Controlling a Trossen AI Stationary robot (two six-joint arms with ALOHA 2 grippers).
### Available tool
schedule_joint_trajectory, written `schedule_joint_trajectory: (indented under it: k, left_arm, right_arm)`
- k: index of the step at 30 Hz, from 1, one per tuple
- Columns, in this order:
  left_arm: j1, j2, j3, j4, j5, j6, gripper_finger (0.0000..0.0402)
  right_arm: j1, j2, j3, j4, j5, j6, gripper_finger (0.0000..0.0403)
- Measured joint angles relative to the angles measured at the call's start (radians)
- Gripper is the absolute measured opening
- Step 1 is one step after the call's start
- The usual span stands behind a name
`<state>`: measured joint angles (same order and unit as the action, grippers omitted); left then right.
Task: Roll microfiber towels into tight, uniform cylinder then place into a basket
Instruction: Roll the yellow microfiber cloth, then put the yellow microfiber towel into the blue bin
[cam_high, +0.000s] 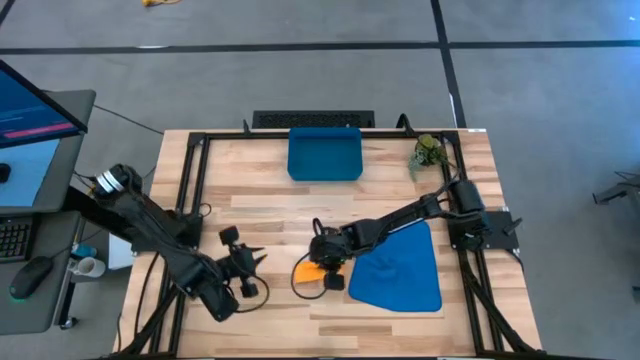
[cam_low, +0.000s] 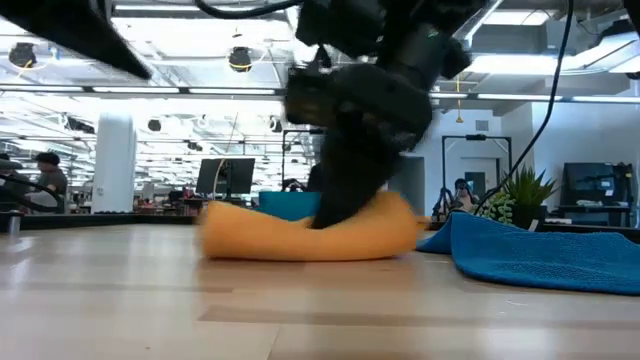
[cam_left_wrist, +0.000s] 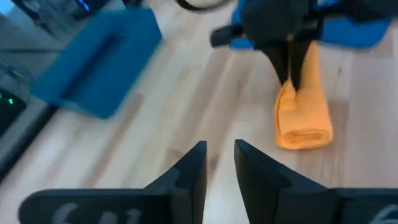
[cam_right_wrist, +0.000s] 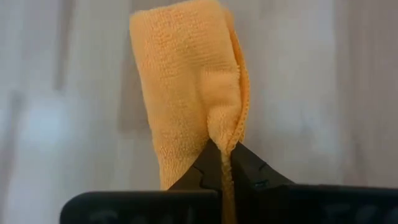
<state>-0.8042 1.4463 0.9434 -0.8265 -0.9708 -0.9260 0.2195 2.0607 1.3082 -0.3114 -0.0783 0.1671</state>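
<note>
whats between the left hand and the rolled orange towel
Only bare wooden table. In the high view the nearly closed left hand sits apart from the orange towel, which the right hand pinches. The left wrist view shows the same empty gap.

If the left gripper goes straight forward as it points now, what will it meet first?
Probably bare table first, then the rolled orange towel slightly to one side, which the right gripper pinches. Depth is uncertain.

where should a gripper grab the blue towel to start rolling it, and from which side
Probably at the narrow far corner of the blue towel, coming straight down from above. It lies spread flat on the table, tapering toward the plant, so only an edge gives something to pinch. The right gripper is shut on the rolled orange towel beside it; the left gripper is apart, nearly closed.
</note>
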Motion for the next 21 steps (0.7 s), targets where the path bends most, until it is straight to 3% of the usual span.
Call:
schedule_joint_trajectory:
  k: [10, 21]
  left_arm:
    - [0.094, -0.228, 0.001, -0.033, -0.037, 0.169, 0.0072]
    - [0.199, -0.291, 0.001, -0.077, -0.037, 0.169, 0.0072]
  right_arm:
    - [-0.043, -0.141, -0.004, -0.147, 0.055, -0.119, 0.0019]
    - [-0.182, -0.282, -0.002, -0.228, 0.054, -0.264, 0.0021]
